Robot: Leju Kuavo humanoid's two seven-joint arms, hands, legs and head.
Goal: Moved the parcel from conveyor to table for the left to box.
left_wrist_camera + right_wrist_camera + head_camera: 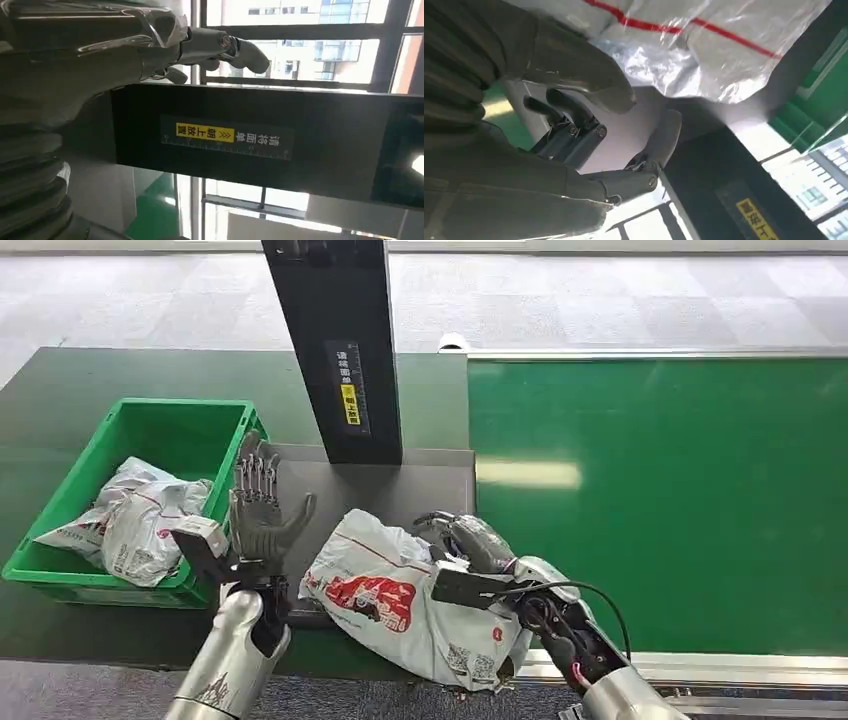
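Just left of our right robot hand (478, 545), the parcel (400, 602) lies on the table (400, 490); we rest that hand's curled fingers against its edge, gripping nothing. Our left robot hand (262, 508) waits upright and open beside it, ready to box it into the green bin (70, 570).

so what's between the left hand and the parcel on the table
In the head view, only a bare strip of the grey table separates the raised left hand from the parcel; nothing lies there.
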